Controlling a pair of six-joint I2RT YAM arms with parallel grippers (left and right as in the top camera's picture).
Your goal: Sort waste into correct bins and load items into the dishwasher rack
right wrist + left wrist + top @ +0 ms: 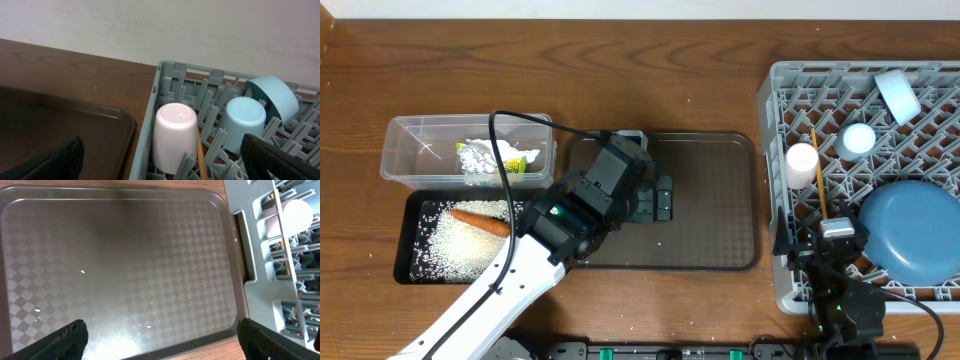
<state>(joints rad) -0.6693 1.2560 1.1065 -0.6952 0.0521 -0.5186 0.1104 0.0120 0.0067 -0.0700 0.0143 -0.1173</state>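
The grey dishwasher rack [776, 120] at the right holds the blue plate [912, 233], the pale blue cup [858, 138], the upturned white cup [802, 160], the white-blue bowl [897, 92] and the chopsticks [817, 172]. The clear tub [410, 150] holds the foil wrapper [480, 158] and tissue. Rice [460, 245] and the carrot piece [480, 221] lie in the black tray [408, 232]. My left gripper [662, 200] [160, 345] hangs open and empty over the brown tray. Also open and empty, my right gripper [840, 232] [167, 167] sits at the rack's left side, just in front of the white cup [175, 135].
The dark brown serving tray [720, 210] [125, 260] lies between the bins and the rack, with a few white specks on it. A black cable [500, 150] from the left arm loops over the clear tub. The rack wall [260, 280] stands close to the brown tray's right edge.
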